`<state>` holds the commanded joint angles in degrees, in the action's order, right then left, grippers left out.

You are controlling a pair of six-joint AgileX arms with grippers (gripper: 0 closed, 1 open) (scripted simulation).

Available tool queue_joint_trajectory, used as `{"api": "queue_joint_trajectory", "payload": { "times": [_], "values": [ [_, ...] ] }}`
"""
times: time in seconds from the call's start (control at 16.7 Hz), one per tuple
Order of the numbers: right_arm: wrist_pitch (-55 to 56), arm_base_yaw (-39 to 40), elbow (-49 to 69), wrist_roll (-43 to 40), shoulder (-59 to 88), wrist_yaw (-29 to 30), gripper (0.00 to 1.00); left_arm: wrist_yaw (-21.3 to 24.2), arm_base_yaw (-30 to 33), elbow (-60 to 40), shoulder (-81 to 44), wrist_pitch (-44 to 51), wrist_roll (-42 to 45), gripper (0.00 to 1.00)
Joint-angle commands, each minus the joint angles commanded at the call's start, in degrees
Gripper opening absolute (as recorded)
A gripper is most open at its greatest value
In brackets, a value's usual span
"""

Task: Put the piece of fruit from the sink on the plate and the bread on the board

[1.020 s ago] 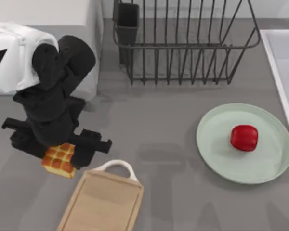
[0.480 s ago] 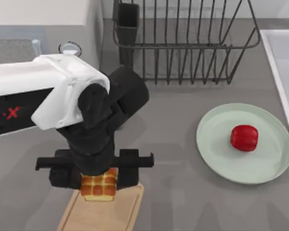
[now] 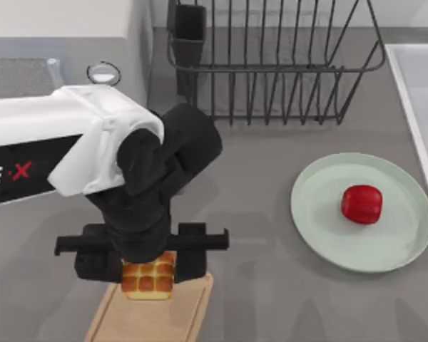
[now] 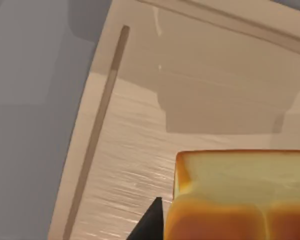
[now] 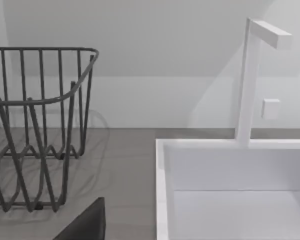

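The left gripper is reaching in from the left side of the grey tabletop, its fingers clamping the bread from both sides over the far end of the board. From the left wrist view the bread is sitting above the pale wood of the board; whether it is touching the wood or hanging just clear I cannot quite tell. To the right, the piece of fruit is resting on the plate, well apart from the bread. The sink is running along the right edge, its white basin standing under a square white faucet. A dark wire dish rack is standing at the back, against a plain pale wall.
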<state>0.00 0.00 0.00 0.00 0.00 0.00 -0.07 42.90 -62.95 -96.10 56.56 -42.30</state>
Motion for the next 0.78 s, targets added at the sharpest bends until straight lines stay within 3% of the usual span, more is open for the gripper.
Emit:
{"api": "queue_joint_trajectory", "payload": {
  "times": [0.78],
  "values": [
    [0.0, 0.0, 0.0, 0.0, 0.0, 0.0, 1.00, 0.0, 0.1, 4.9, -2.8, -7.9, 0.0, 0.00]
  ]
}}
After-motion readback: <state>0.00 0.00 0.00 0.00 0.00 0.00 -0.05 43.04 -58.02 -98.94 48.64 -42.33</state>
